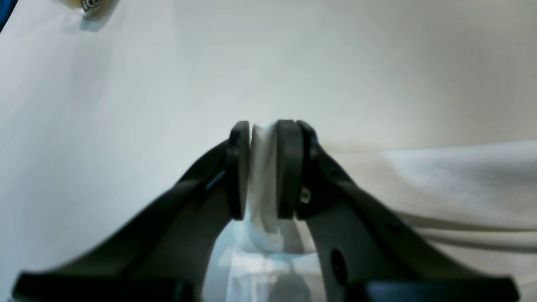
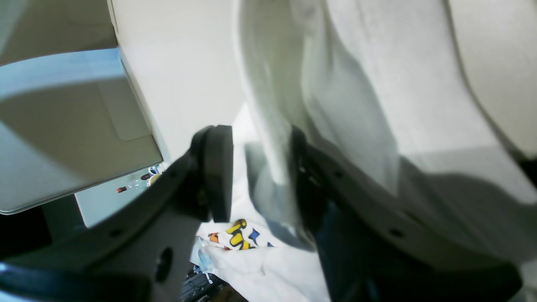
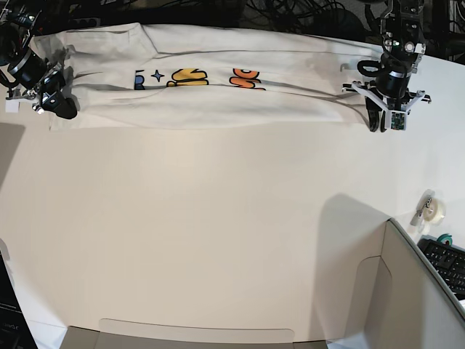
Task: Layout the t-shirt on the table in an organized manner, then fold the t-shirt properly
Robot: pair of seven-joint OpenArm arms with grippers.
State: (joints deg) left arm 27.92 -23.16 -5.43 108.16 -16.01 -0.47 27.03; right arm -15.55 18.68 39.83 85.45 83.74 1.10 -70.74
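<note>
Stretching across the upper part of the base view, the t-shirt (image 3: 218, 94) lies along the far edge of the desk (image 3: 218, 233) as a long band, its cartoon lettering showing near the middle. The left gripper (image 3: 386, 120) sits at the band's end in the upper right of that frame; its wrist view shows a bunch of white cloth between the pads (image 1: 289, 167), which stand slightly apart with the fabric filling the gap, so it looks like a loose pinch. The right gripper (image 3: 52, 102) is at the opposite end, upper left. In its wrist view the jaws are spread, and a fold of cloth (image 2: 272, 138) hangs against one pad while the other pad (image 2: 218, 172) stands clear of it.

The risk, as I judge it, is uneven release: if one end drops while the other clings to a pad, the band could skew or bunch. The far edge also lies close to the desk's rim, so a pull that way might drag cloth off the desk.
</note>
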